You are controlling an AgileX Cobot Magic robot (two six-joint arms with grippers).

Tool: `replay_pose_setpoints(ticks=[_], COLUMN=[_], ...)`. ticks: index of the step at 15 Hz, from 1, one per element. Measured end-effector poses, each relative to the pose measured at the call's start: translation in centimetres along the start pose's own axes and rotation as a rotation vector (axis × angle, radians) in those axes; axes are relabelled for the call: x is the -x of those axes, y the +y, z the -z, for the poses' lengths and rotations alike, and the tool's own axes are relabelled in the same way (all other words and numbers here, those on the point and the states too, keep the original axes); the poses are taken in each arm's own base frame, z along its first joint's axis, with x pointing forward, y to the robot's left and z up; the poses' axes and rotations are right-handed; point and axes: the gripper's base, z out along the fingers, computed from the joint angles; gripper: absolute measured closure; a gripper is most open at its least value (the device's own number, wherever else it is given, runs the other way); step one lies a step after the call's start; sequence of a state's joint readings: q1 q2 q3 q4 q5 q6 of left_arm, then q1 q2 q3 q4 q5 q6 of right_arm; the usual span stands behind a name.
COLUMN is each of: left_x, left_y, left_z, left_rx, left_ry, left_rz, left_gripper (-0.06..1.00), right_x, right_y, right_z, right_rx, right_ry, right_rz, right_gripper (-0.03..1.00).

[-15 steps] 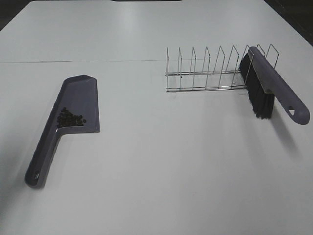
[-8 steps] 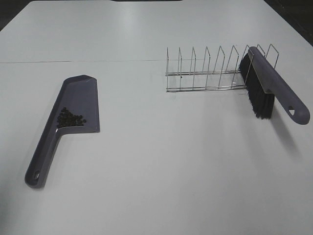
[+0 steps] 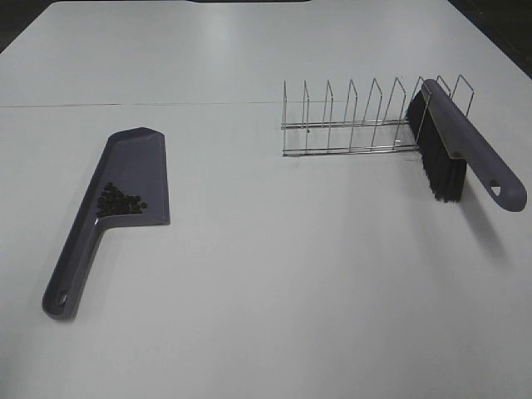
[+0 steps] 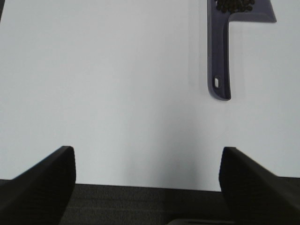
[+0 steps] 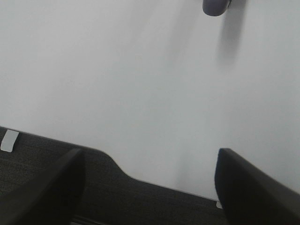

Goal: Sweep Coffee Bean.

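The coffee beans (image 3: 120,201) lie as a small dark cluster inside the purple-grey dustpan (image 3: 137,166), which rests flat on the white table at the left. In the left wrist view the dustpan's handle (image 4: 219,61) and some beans (image 4: 234,5) show. The brush (image 3: 465,145), purple-grey with black bristles, leans in the wire rack (image 3: 349,120) at the right. Its handle tip shows in the right wrist view (image 5: 215,6). My left gripper (image 4: 147,187) is open over the table's front edge, away from the dustpan. My right gripper (image 5: 150,187) is open, away from the brush. Neither shows in the exterior view.
The white table (image 3: 274,274) stretches wide, with a thin seam line (image 3: 125,105) across the back. Its front edge and dark floor (image 5: 47,154) show in both wrist views. A white tag (image 5: 9,140) lies on the floor.
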State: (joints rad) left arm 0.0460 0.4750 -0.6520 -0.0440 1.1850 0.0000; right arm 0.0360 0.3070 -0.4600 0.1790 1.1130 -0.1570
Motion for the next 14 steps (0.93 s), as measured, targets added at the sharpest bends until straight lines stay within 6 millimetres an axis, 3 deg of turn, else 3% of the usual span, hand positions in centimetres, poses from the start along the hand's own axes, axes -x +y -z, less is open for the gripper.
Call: replay_pose_setpoints(ticks=[4,12,14], left_x=[-2.9,-4.3,-4.9], left_y=[0.1,0.1,0.0], left_z=[-0.2,0.7,1.3], left_rx=[-0.001,-0.008,-0.011], left_ry=[-0.041,-0.262,-0.324], left_rz=[-0.002,0.031,0.033], left_gripper=[0.18,0.18,0.18], right_x=[0.0,0.0,-0.6], right_y=[0.0,0.0,0.2], right_z=[0.0,0.0,0.8], right_rx=[0.000,0.000,-0.006], right_ry=[0.000,-0.003,-0.071], right_rz=[0.001,0.011,0.023], right_gripper=[0.30,0.30,0.30])
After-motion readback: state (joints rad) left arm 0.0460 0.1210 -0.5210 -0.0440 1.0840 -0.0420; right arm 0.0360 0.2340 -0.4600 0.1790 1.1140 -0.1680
